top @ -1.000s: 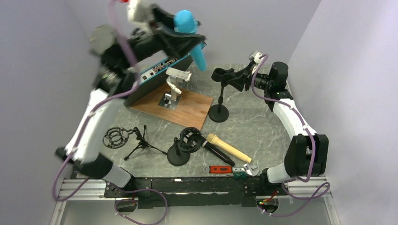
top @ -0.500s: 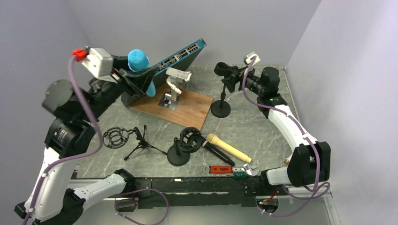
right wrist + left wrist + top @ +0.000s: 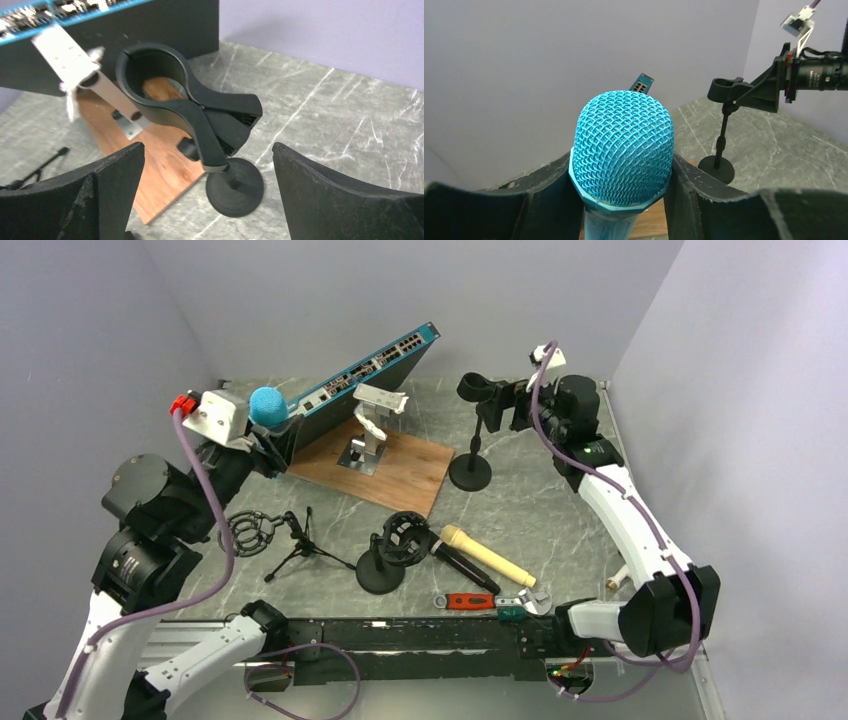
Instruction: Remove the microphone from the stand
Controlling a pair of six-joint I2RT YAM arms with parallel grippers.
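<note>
The blue microphone [image 3: 622, 147] is out of the stand [image 3: 470, 476]. It sits upright in the left gripper [image 3: 621, 186], above the far left of the worktop [image 3: 560, 510], just beside the low end of the leaning network switch [image 3: 365, 375]. The gripper is closed on it, with its fingers [image 3: 549, 192] pressed against both sides just under the mesh head. The handle below the grip is only partly in view.

The right gripper [image 3: 206, 147] is spread wide and holds nothing. Its fingers flank the stand's clip [image 3: 165, 95] without visibly touching it, and the clip is empty. The removal looks done, so what probably remains is setting the microphone down and backing the right arm away.

**What could go wrong:**
- **Slipping:** The grip is high on a smooth, tapering body, so a quick swing or tilt could let the microphone slide down and drop.
- **Hitting the switch:** The switch leans on a white bracket [image 3: 370, 425] on the wooden board [image 3: 400, 470]. A sideways move by the left arm could knock it.
- **Tipping the stand:** The stand is tall on a small round base. If the right gripper pulls back off-line, a finger could catch the clip and tip it.
- **Cluttered landing spot:** The near worktop holds a small tripod [image 3: 300, 545], a shock mount [image 3: 385, 555], another microphone [image 3: 487, 555] and a wrench [image 3: 480, 602]. A careless placement could land on one and roll.
</note>
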